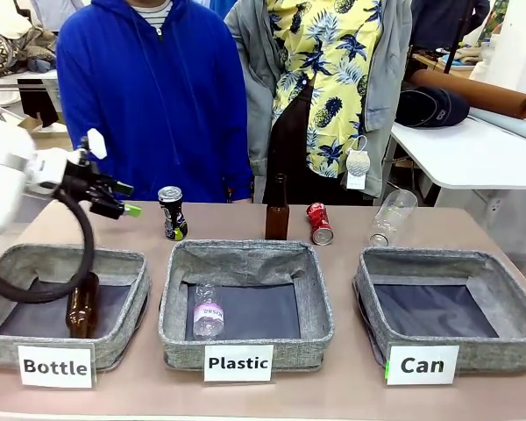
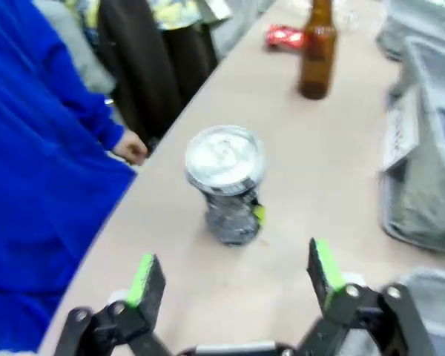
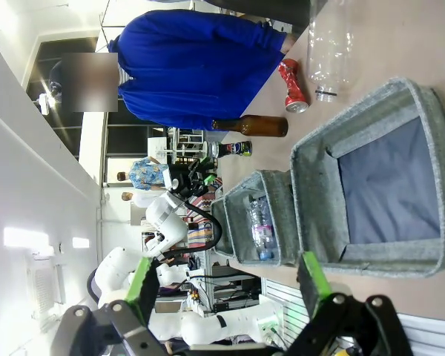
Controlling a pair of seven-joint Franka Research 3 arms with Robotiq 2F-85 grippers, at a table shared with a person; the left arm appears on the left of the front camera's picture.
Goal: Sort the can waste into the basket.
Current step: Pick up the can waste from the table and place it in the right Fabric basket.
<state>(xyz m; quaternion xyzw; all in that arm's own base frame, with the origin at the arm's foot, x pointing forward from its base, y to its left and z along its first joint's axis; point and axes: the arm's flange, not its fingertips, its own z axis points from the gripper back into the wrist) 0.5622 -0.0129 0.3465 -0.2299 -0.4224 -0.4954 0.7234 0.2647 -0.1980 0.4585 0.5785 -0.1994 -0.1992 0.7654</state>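
Observation:
The black can (image 1: 172, 213) stands upright on the table behind the baskets, dented, a little right of my left gripper (image 1: 127, 199), which hangs open in the air. In the left wrist view the black can (image 2: 226, 185) sits just beyond my open left gripper (image 2: 233, 273), apart from both pads. The red can (image 1: 319, 223) lies on its side farther right, and the red can (image 2: 285, 35) is seen far off. The basket (image 1: 438, 256) labelled "Can" stands at the front right with nothing in it. My right gripper (image 3: 226, 280) is open off to the side.
A brown glass bottle (image 1: 277, 209) stands between the two cans. A clear plastic bottle (image 1: 393, 217) lies behind the Can basket. The Bottle basket (image 1: 114, 259) holds a brown bottle, the Plastic basket (image 1: 245, 250) a clear one. Two people stand at the table's far edge.

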